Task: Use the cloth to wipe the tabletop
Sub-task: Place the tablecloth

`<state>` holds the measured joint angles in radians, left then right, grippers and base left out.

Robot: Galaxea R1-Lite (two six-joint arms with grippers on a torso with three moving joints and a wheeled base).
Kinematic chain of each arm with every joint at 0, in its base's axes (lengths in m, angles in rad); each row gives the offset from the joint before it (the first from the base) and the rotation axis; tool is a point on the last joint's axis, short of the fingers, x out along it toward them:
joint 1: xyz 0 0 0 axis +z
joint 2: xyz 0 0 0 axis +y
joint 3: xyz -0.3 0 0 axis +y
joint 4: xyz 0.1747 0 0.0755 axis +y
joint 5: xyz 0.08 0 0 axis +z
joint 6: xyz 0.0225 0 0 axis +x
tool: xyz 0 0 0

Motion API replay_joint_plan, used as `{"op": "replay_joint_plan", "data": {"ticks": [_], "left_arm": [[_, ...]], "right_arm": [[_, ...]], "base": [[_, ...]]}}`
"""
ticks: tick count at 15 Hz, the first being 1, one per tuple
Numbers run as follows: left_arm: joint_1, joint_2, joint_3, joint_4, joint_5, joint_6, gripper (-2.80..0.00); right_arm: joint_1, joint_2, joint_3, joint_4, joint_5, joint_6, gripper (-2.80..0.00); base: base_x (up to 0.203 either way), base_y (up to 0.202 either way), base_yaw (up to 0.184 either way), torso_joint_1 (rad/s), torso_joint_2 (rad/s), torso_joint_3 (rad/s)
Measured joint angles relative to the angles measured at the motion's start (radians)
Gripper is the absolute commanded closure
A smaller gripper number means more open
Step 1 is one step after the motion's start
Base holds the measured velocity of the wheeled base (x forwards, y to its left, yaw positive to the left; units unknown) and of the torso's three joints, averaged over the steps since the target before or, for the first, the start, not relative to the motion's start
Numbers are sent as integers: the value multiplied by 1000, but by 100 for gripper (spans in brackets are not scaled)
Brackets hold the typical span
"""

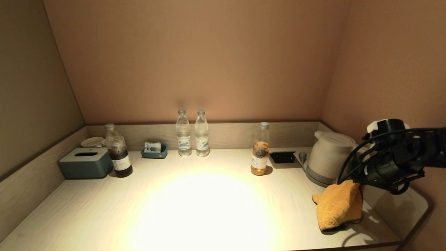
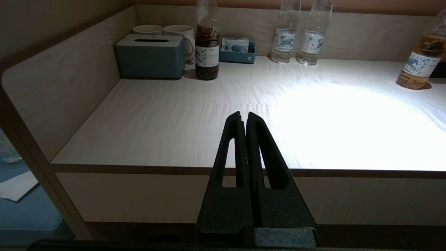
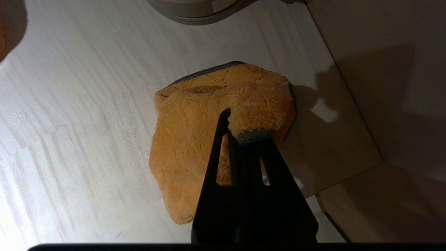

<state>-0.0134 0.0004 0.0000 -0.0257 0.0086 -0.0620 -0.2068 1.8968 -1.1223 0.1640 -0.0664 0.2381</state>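
Plain brown walls enclose a spotlit alcove.

Tabletop: pale wood-grain laminate, smooth, slight sheen under the lamp. Cloth: fuzzy orange microfibre, dark stitched edge. Right gripper: matt black grainy plastic, same as left gripper. Kettle right of centre: smooth matt off-white plastic. Bottles: clear glossy plastic, paper labels. Tissue box: matt blue-grey.
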Motion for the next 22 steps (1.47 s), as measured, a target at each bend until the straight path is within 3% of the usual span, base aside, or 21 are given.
{"op": "replay_joint_plan", "data": {"ticks": [10,11,12,22], "left_arm": [[0,0,0,0,1,0,0],[0,0,0,0,0,0,0],[0,0,0,0,1,0,0],[0,0,0,0,0,0,0]], "right_arm": [[0,166,-73,-26,-33,27,0],[0,174,-73,-30,-34,26,-160],[0,179,-73,-35,-38,27,-280],[8,122,-65,-30,-60,24,-280]], "base": [[0,0,0,0,0,0],[0,0,0,0,0,0],[0,0,0,0,0,0],[0,0,0,0,0,0]]}}
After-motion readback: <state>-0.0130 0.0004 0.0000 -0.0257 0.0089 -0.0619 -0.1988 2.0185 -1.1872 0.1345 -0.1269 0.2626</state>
